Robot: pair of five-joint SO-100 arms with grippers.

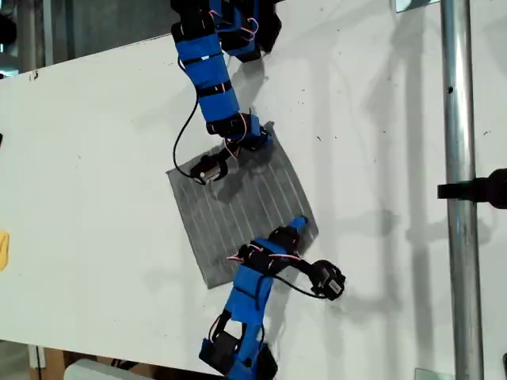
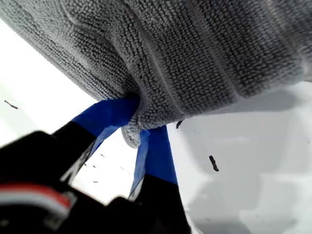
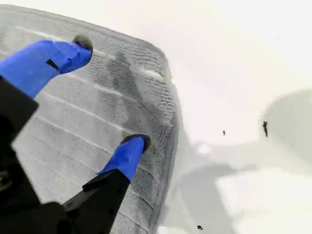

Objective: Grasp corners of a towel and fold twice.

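Observation:
The grey striped towel lies spread on the white table. In the exterior view, my first gripper belongs to the arm coming from the bottom edge. It is shut on the towel's corner and raises the cloth a little off the table; its jaws pinch the hem. My second gripper, on the arm from the exterior view's top, hangs open over the towel, just inside another rounded corner. Nothing is between its fingers.
A metal pole with a black clamp runs down the exterior view's right side. A yellow object peeks in at that view's left edge. Small dark specks dot the table by the towel.

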